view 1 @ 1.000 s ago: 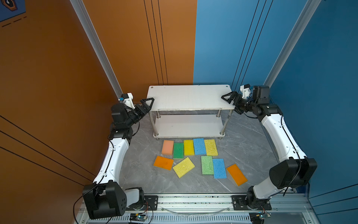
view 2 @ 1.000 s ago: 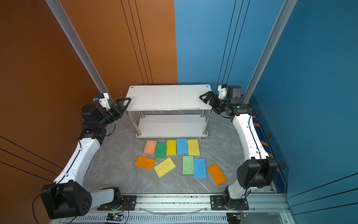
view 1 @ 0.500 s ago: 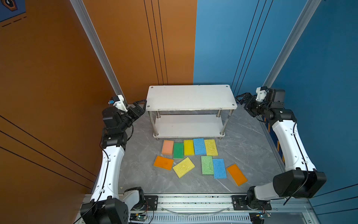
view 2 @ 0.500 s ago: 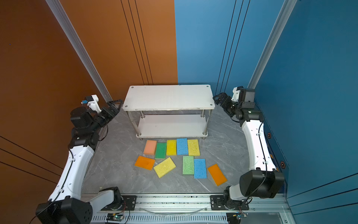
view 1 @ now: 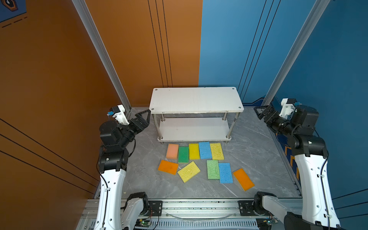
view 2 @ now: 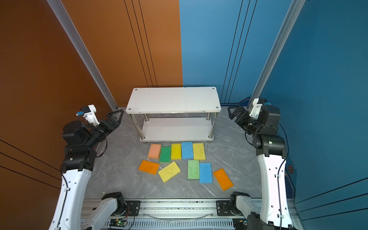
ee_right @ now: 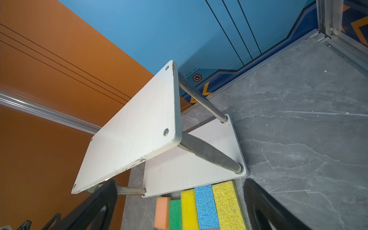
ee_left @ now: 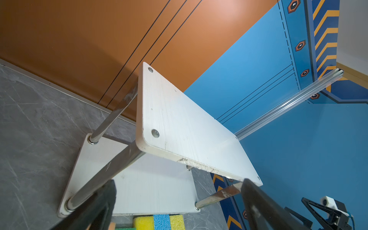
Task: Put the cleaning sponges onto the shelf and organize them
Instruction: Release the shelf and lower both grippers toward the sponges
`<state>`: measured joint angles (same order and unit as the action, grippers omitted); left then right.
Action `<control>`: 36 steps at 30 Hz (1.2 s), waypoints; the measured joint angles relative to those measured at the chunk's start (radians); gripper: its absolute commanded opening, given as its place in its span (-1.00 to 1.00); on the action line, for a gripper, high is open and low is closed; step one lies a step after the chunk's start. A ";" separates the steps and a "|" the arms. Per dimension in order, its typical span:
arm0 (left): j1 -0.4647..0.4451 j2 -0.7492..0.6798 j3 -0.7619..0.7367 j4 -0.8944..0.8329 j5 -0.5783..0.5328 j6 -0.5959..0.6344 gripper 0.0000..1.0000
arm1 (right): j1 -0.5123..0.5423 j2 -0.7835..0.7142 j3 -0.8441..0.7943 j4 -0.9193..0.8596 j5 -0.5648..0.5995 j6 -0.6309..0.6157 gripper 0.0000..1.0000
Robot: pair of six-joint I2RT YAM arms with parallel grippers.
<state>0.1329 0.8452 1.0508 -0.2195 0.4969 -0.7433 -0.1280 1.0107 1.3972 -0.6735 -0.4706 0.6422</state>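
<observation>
- The left gripper point(view 1: 143, 119): black jaws spread wide and empty, just left of the shelf's left end.
- The shelf point(view 1: 196, 99), two white boards on shiny metal posts: far centre of the grey marbled tabletop point(view 1: 249, 151), long axis left–right, both boards bare.
- The cleaning sponges point(view 1: 194, 151), ten flat porous rectangles: on the tabletop just near of the shelf. The far five lie side by side, long axes near–far; several nearer ones are skewed.
- The right gripper point(view 1: 262, 112): jaws wide and empty, right of the shelf.
- Step, as judged: first pick pending; next, descend and pinch one sponge across its short width.

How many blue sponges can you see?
2. The back blue sponge lies in the row just before the shelf. The front blue sponge lies nearer the camera, against a light green sponge. None seems hidden.
</observation>
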 measured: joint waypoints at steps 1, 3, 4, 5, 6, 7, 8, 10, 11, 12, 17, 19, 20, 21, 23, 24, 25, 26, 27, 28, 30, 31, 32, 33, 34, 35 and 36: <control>-0.012 -0.008 0.000 -0.021 0.000 0.003 0.96 | 0.014 -0.022 -0.010 -0.005 -0.005 0.000 0.99; -0.041 -0.019 -0.002 -0.056 0.000 0.008 0.96 | 0.047 -0.048 -0.027 -0.014 -0.023 0.001 0.99; -0.059 -0.027 -0.009 -0.068 0.000 0.011 0.96 | 0.067 -0.060 -0.037 -0.023 -0.027 0.000 0.99; -0.076 -0.035 -0.019 -0.080 -0.002 0.015 0.96 | 0.084 -0.068 -0.043 -0.032 -0.029 0.001 0.99; -0.094 -0.046 -0.032 -0.098 -0.005 0.021 0.96 | 0.105 -0.074 -0.051 -0.042 -0.029 0.000 0.99; -0.112 -0.058 -0.046 -0.117 -0.011 0.024 0.96 | 0.129 -0.081 -0.062 -0.055 -0.025 -0.003 0.99; -0.129 -0.070 -0.060 -0.134 -0.017 0.029 0.96 | 0.150 -0.088 -0.074 -0.065 -0.022 -0.009 0.99; -0.169 -0.098 -0.089 -0.166 -0.029 0.036 0.96 | 0.205 -0.110 -0.106 -0.101 -0.011 -0.023 0.99; -0.190 -0.112 -0.104 -0.176 -0.034 0.039 0.96 | 0.229 -0.120 -0.120 -0.117 -0.002 -0.028 0.99; -0.214 -0.126 -0.120 -0.189 -0.042 0.042 0.96 | 0.257 -0.132 -0.138 -0.139 0.006 -0.038 1.00; -0.332 -0.173 -0.182 -0.254 -0.094 0.058 0.96 | 0.368 -0.177 -0.225 -0.215 0.074 -0.067 0.98; -0.377 -0.179 -0.203 -0.273 -0.121 0.064 0.96 | 0.405 -0.188 -0.264 -0.233 0.099 -0.070 0.96; -0.399 -0.181 -0.215 -0.281 -0.134 0.066 0.96 | 0.423 -0.193 -0.289 -0.237 0.110 -0.070 0.96; -0.424 -0.182 -0.224 -0.290 -0.151 0.067 0.96 | 0.441 -0.198 -0.314 -0.241 0.120 -0.069 0.95; -0.470 -0.181 -0.241 -0.298 -0.180 0.066 0.96 | 0.472 -0.203 -0.363 -0.245 0.139 -0.069 0.94; -0.496 -0.179 -0.251 -0.300 -0.199 0.066 0.96 | 0.489 -0.204 -0.391 -0.249 0.152 -0.069 0.94; -0.520 -0.176 -0.259 -0.301 -0.213 0.065 0.96 | 0.503 -0.205 -0.414 -0.251 0.163 -0.069 0.94; -0.554 -0.169 -0.270 -0.302 -0.234 0.062 0.96 | 0.519 -0.206 -0.442 -0.251 0.174 -0.067 0.94; -0.591 -0.159 -0.281 -0.302 -0.257 0.061 0.96 | 0.532 -0.208 -0.469 -0.251 0.185 -0.066 0.93; -0.622 -0.146 -0.291 -0.302 -0.276 0.058 0.96 | 0.542 -0.209 -0.492 -0.250 0.190 -0.065 0.93; -0.696 -0.109 -0.324 -0.301 -0.319 0.043 0.96 | 0.556 -0.211 -0.546 -0.241 0.198 -0.059 0.93; -0.720 -0.091 -0.341 -0.301 -0.333 0.039 0.96 | 0.561 -0.211 -0.573 -0.231 0.202 -0.055 0.92; -0.739 -0.072 -0.357 -0.301 -0.344 0.030 0.96 | 0.565 -0.209 -0.600 -0.220 0.204 -0.049 0.92; -0.753 -0.043 -0.373 -0.301 -0.357 0.018 0.96 | 0.569 -0.207 -0.629 -0.208 0.204 -0.042 0.91; -0.760 -0.022 -0.388 -0.301 -0.366 0.004 0.96 | 0.573 -0.202 -0.650 -0.199 0.206 -0.036 0.91; -0.761 -0.003 -0.404 -0.302 -0.377 -0.014 0.96 | 0.579 -0.193 -0.673 -0.188 0.207 -0.031 0.91; -0.762 0.010 -0.418 -0.303 -0.389 -0.032 0.96 | 0.587 -0.183 -0.694 -0.177 0.207 -0.026 0.91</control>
<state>-0.6289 0.8555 0.6327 -0.5220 0.1074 -0.7757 0.4587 0.8280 0.7033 -0.8501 -0.2634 0.6167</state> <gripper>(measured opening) 0.980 0.957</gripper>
